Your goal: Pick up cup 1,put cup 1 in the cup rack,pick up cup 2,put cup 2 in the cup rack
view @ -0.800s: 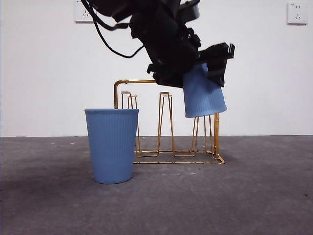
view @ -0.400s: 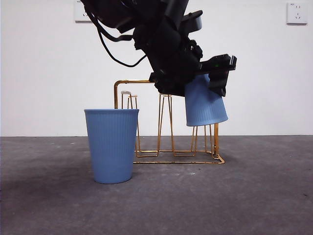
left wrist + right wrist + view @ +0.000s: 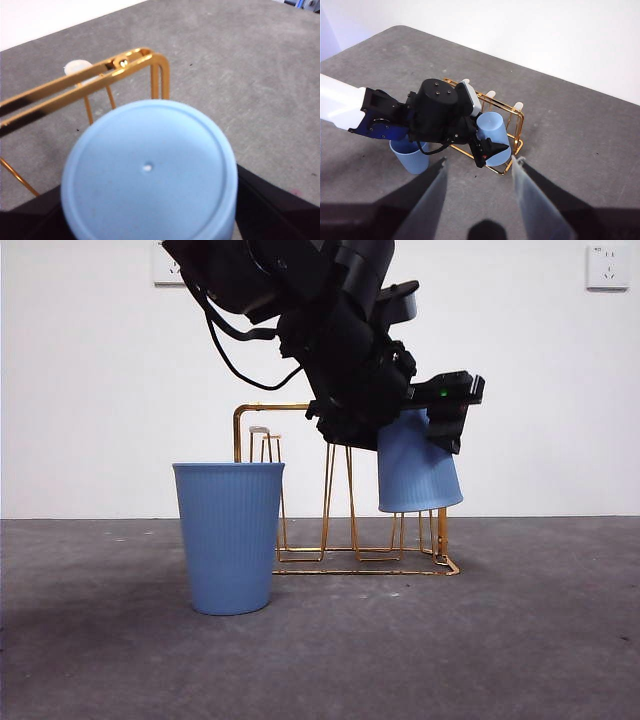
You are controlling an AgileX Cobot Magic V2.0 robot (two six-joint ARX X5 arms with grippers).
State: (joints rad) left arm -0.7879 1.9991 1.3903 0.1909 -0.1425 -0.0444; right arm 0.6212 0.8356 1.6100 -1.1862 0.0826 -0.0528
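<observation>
My left gripper (image 3: 422, 425) is shut on an upside-down blue ribbed cup (image 3: 418, 475), gripping it near its base. The cup hangs slightly tilted over the right end of the gold wire cup rack (image 3: 275, 407), its rim down around the top of a peg. From the left wrist, the cup's flat bottom (image 3: 150, 170) fills the view beside the rack's frame (image 3: 100, 70). A second blue cup (image 3: 229, 537) stands upright on the table, left of and in front of the rack. My right gripper (image 3: 480, 200) hovers open high above, clear of everything.
The grey table (image 3: 520, 640) stretches in front of and to the right of the rack. A white wall with two sockets (image 3: 607, 267) stands behind. The left arm's dark bulk (image 3: 330, 320) leans in from the top left.
My left gripper has lowered the held cup toward the rack's right pegs and brought it nearer upright. The standing cup and rack have not moved.
</observation>
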